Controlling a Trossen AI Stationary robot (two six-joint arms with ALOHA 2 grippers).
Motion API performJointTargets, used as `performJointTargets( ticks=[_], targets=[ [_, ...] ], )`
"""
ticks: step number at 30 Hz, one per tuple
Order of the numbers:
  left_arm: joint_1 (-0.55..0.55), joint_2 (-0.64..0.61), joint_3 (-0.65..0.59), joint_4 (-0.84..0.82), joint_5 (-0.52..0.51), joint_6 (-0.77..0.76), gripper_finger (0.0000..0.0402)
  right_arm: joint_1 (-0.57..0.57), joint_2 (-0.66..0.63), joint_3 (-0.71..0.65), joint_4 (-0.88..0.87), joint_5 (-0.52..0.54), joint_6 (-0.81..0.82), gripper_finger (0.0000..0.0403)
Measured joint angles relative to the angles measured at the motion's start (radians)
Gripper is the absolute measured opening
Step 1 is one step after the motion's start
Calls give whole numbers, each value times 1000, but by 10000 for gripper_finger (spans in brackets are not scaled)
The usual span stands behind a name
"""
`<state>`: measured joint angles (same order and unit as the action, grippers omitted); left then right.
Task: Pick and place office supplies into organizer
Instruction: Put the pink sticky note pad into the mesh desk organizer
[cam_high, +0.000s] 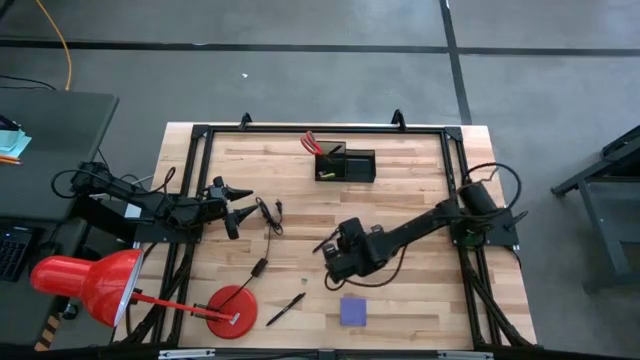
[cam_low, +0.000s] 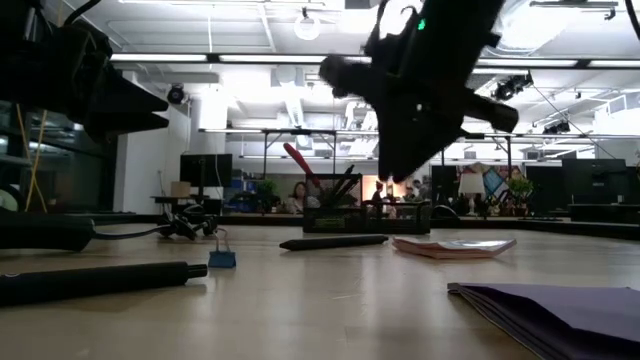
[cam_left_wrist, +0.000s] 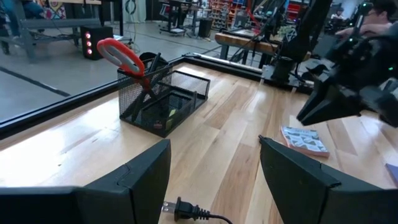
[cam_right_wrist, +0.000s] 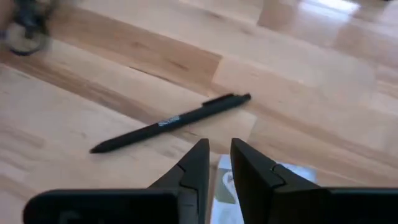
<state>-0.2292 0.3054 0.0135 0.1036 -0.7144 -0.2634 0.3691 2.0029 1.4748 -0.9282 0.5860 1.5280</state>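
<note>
We see the wooden table (cam_high: 420, 200) from above, framed by a black rail, with a red desk lamp (cam_high: 95, 285) at its near left corner and the lamp's round base (cam_high: 231, 311) on the boards. The right arm reaches from the right edge toward the middle, its right gripper (cam_right_wrist: 215, 163) raised above the wood with the fingers drawn almost together, only a narrow slit between them; whether they pinch anything we cannot tell, though a small white patterned packet (cam_right_wrist: 227, 186) shows just under and between the tips. The left arm waits at the left edge, the left gripper (cam_left_wrist: 214, 171) with its fingers spread wide and nothing between them. The black mesh organizer (cam_high: 345, 163) stands near the far edge at the middle, well apart from both grippers; red-handled scissors (cam_left_wrist: 124, 57) stick up tilted from its taller cup section beside dark pens, and a tiny yellow piece (cam_left_wrist: 172, 112) lies in the lower tray. A purple sticky-note pad (cam_high: 352, 311) lies near the front edge, right of the lamp base. A thin black cable (cam_high: 268, 215) curls just beside the left gripper. One black pen (cam_right_wrist: 171, 122) lies on the boards just ahead of the right gripper, another pen (cam_high: 285, 308) between lamp base and pad.
</note>
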Motion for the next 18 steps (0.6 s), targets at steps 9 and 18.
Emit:
performJointTargets(
  ticks=[9, 18],
  targets=[
    [0, 0, 0, 0, 0, 0, 232, -15, 10, 34, -40, -170, 182, 44],
    [0, 0, 0, 0, 0, 0, 232, -28, 10, 34, -129, -308, 367, 85]
  ],
)
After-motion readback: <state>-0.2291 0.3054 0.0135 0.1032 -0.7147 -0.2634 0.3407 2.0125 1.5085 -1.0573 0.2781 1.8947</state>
